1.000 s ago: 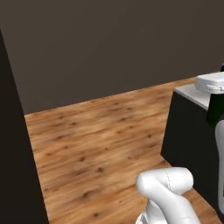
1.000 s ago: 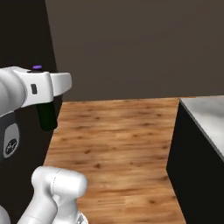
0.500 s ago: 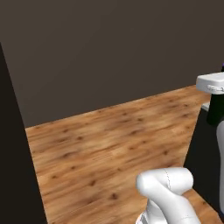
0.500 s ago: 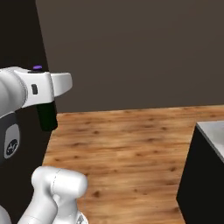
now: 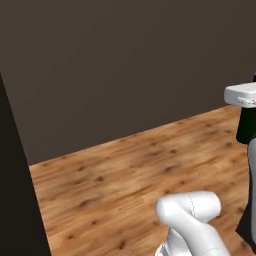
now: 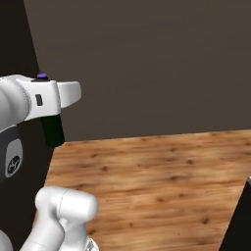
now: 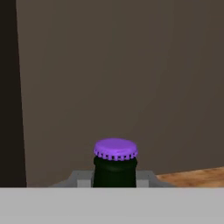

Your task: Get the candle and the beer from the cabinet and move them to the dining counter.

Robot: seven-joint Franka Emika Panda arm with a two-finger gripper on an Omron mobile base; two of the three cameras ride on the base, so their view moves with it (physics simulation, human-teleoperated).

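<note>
The fingers (image 6: 51,128) are closed on the beer (image 7: 115,168), pinched at its neck just under the purple cap (image 7: 115,149). The bottle's dark body (image 5: 246,125) hangs upright below the white hand, clear of the wooden floor (image 6: 157,181). Beyond the bottle a plain dark wall (image 5: 125,65) is seen, with a black panel (image 6: 17,44) standing beside the hand.

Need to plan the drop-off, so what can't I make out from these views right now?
- Bottle: hand view shows cap and neck; the grey band cuts off the rest.
- Bottle, right base view: the hand covers all but the cap and lower body.
- Gripper: fingertips hidden by the hand.
- Left base view: frame edge crops hand and bottle.
</note>
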